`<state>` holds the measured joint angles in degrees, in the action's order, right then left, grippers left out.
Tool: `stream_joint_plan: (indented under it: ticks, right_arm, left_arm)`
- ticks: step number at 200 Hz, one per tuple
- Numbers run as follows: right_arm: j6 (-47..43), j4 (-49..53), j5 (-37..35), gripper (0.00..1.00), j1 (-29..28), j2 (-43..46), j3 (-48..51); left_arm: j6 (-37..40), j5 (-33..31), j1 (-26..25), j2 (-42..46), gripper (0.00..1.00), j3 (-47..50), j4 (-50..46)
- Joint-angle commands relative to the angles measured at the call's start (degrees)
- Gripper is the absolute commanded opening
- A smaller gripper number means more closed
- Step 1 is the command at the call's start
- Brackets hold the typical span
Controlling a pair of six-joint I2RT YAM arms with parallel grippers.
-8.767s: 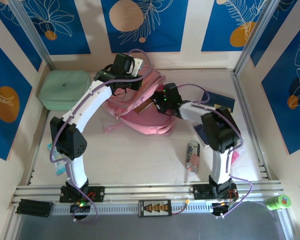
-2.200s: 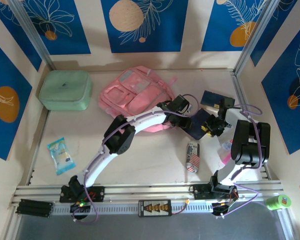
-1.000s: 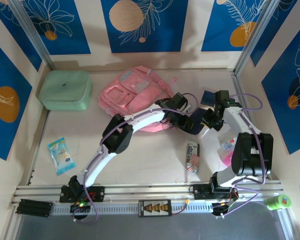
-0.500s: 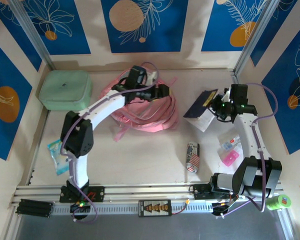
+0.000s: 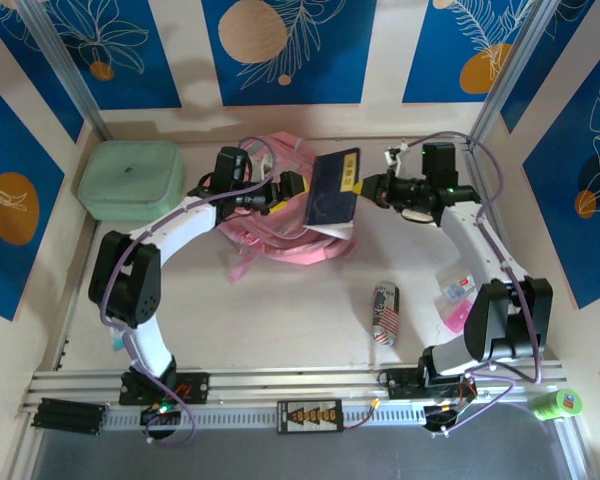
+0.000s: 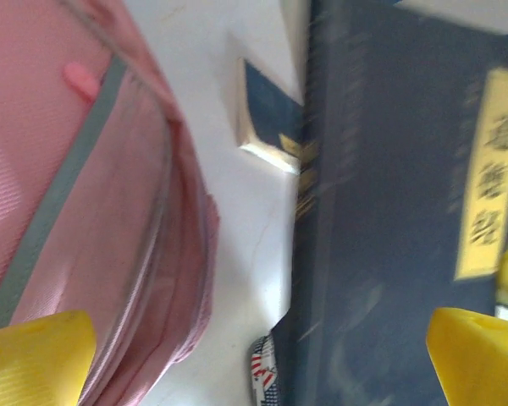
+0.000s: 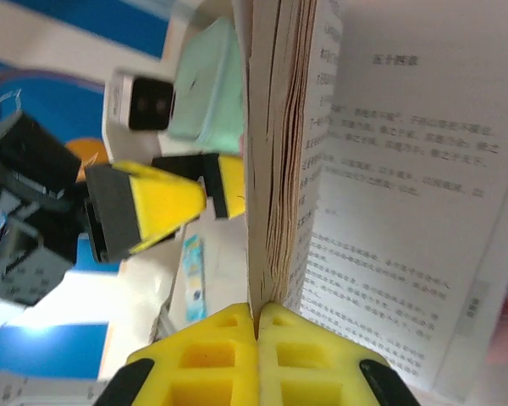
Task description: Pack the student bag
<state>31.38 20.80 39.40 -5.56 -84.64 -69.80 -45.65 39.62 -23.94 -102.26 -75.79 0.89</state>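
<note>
Right gripper [image 7: 256, 321] is clamped on the right edge of a dark blue book [image 5: 330, 190]. The pinch is thin, and the pages fan loose beside the fingers. The book hangs upright over the right side of the student bag [image 5: 290, 240], which lies at back-centre of the table, near a mint green case [image 5: 130, 178]. Left gripper [image 5: 288, 186] sits just beside the book with its fingers wide apart, holding nothing. The wrist view is blurred, so I cannot tell whether it touches the bag fabric. Likely risks: the book swings or slips from so narrow a hold, and with the left claw off the bag the mouth may sag shut, so the book lands on top. Half a second earlier the book was well right of the bag, and the left gripper was slightly further right.
</note>
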Motion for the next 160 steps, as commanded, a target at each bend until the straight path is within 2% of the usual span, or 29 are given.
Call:
stream_joint_plan:
  ticks: [1,34,66,123,135,160]
  right_arm:
    - [-3.3,-2.0,9.5,0.0,-2.4,-1.4,-3.4]
    - [-3.4,-2.3,12.8,0.0,-3.7,-3.6,-4.6]
    - [-2.9,-3.0,13.2,0.0,-3.6,-4.2,-4.4]
    - [-2.3,-2.0,11.3,0.0,-2.9,-5.9,-4.1]
    - [-2.0,-1.8,10.1,0.0,-2.7,-6.2,-4.1]
    - [-0.3,-1.3,7.1,0.0,-1.7,-7.3,-4.2]
  left_arm:
    - [-2.5,5.0,0.7,1.6,1.0,1.0,5.5]
    - [-5.6,7.7,0.7,0.6,0.92,0.9,9.7]
    - [-7.5,8.4,0.7,0.4,0.85,0.9,11.7]
    - [-6.4,7.7,0.7,1.8,0.49,0.8,11.0]
    - [-6.1,7.3,0.8,2.0,0.39,0.8,10.3]
    - [-2.3,3.0,1.2,2.6,0.19,-0.6,2.2]
